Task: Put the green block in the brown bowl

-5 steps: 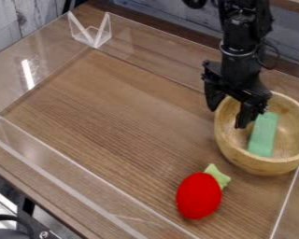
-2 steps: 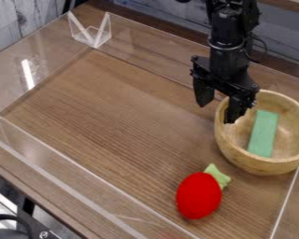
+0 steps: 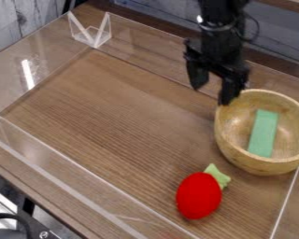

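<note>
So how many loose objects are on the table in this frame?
3. The brown bowl sits at the right; the green block lies inside it; the red strawberry toy lies on the wood in front. Nothing seems hidden.

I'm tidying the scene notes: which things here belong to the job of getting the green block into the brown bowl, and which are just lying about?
Part of the job:
green block, lying inside the bowl
brown bowl
pincer, open, empty, above the table left of the bowl

Just lying about:
red strawberry toy on the wooden table
clear plastic stand at the far edge

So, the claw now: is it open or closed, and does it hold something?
Claw: open, holding nothing; the green block lies in the bowl.
</note>
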Controlling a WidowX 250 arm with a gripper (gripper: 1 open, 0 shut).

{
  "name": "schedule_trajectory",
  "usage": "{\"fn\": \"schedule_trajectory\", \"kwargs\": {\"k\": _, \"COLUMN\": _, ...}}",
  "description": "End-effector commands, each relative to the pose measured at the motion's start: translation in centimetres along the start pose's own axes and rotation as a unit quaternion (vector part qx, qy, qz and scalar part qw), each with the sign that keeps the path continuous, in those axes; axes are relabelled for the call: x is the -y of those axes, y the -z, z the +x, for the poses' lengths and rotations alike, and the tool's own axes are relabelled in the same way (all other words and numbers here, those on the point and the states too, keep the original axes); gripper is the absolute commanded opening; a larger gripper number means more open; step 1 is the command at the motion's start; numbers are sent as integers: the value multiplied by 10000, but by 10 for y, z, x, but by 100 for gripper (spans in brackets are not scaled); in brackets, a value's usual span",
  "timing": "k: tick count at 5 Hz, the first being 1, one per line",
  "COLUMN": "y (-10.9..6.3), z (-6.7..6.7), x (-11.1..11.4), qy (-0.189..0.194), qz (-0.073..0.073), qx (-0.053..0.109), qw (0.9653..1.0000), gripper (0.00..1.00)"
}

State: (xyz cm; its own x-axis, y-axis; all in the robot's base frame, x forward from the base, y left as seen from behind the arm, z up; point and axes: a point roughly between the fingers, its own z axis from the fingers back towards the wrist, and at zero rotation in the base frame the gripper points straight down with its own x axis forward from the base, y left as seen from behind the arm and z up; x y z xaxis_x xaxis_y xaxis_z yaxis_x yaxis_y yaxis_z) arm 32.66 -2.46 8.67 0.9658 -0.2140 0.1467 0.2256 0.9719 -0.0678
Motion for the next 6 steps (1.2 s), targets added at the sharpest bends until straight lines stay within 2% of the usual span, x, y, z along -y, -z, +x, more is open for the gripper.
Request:
{"fn": "schedule_trajectory", "kwargs": {"k": 1, "y": -25, "z": 9, "x": -33, "qy": -275, "qz": 233, "qx": 544, "qw": 9979, "gripper": 100}}
{"fn": "schedule_trajectory", "kwargs": {"k": 2, "y": -27, "z": 9, "x": -67, "qy": -487, "qz": 389, "qx": 689, "qw": 9957, "gripper": 100}}
{"fn": "schedule_trajectory", "kwargs": {"k": 3, "y": -30, "z": 7, "x": -78, "qy": -717, "qz": 468, "qx": 790, "qw": 9932, "gripper": 100}}
{"fn": "schedule_trajectory", "kwargs": {"k": 4, "y": -28, "z": 7, "x": -83, "qy": -932, "qz": 469, "qx": 871, "qw": 9907, "gripper": 100}}
{"fn": "schedule_trajectory", "kwargs": {"k": 6, "y": -36, "z": 14, "x": -96, "qy": -1009, "qz": 394, "qx": 971, "qw": 9894, "gripper": 100}}
